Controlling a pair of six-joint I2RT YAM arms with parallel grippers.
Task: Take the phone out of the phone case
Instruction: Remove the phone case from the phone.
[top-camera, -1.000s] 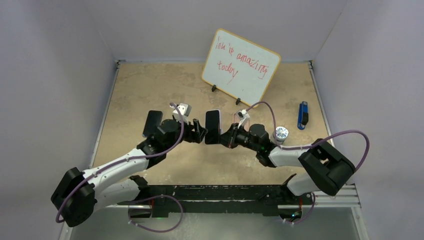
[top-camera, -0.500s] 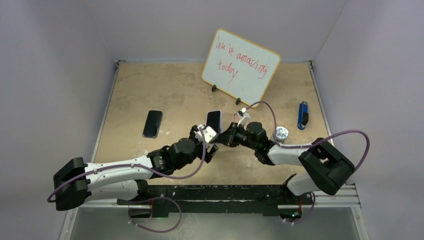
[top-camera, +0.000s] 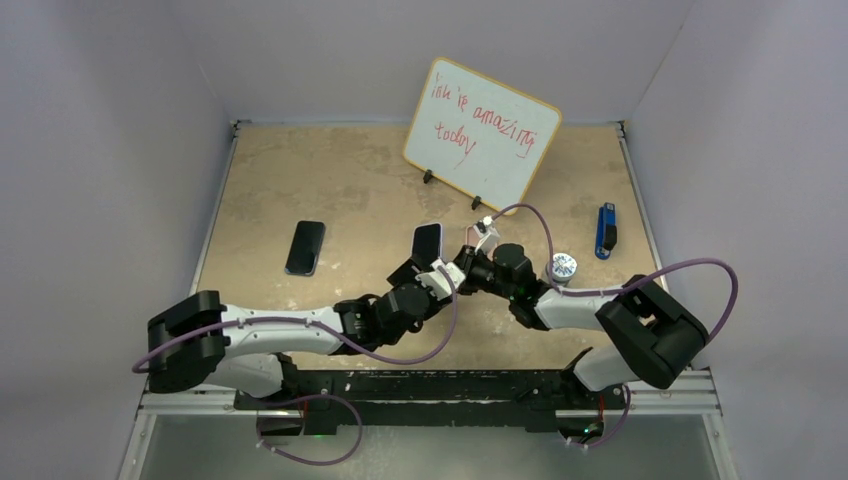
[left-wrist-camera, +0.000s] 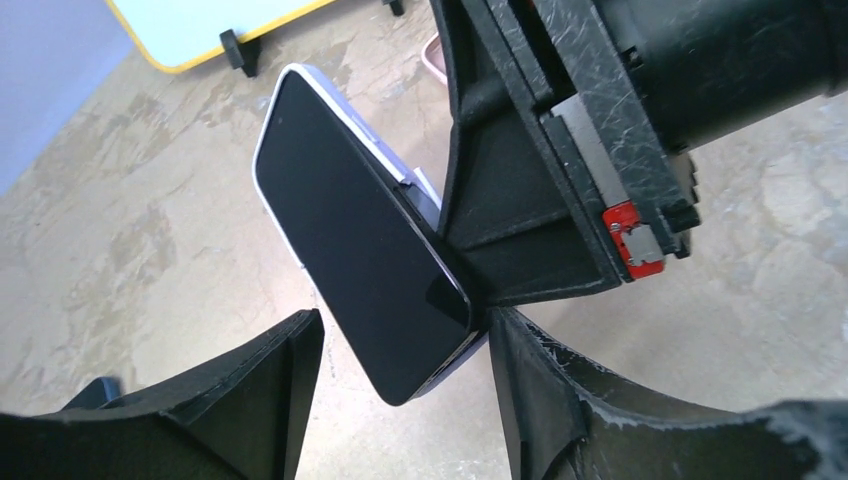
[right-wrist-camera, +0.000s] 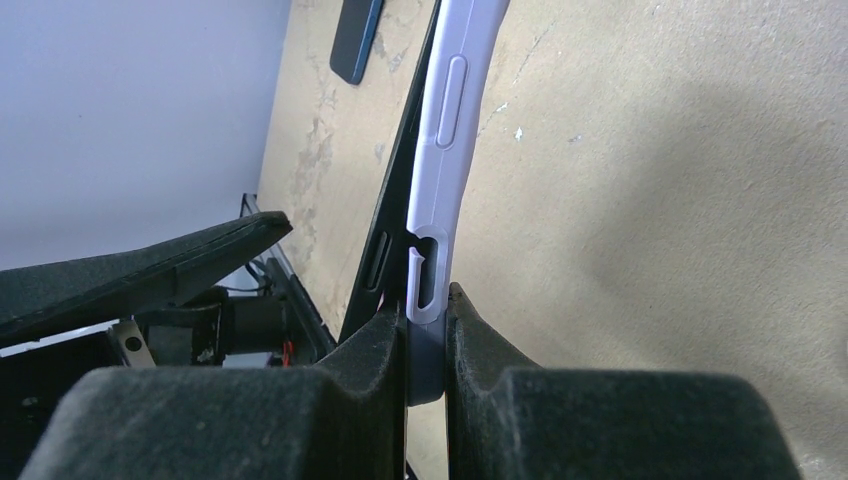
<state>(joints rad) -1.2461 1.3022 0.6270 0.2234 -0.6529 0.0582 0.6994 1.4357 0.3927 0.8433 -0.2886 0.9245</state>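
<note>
Now mid-extraction: right gripper (right-wrist-camera: 425, 315) pinches the lavender case (right-wrist-camera: 450, 120) edge; left gripper (left-wrist-camera: 400, 338), jaws wide, straddles the phone (left-wrist-camera: 350, 230). Next, probably: close, peel phone free.

The phone (left-wrist-camera: 360, 260) has a glossy black glass face. The case (right-wrist-camera: 445, 130) looks like smooth, matt lilac plastic or rubber. The right pincer (right-wrist-camera: 423, 310) is matt black plastic, grainy at the pads, its body scuffed with pale scratches. The left pincer (left-wrist-camera: 400, 345) has the same dull, rough black finish. The table (left-wrist-camera: 120, 230) is matt, mottled tan, worn in patches. The whiteboard (top-camera: 482, 130) has a glossy white face.
</note>
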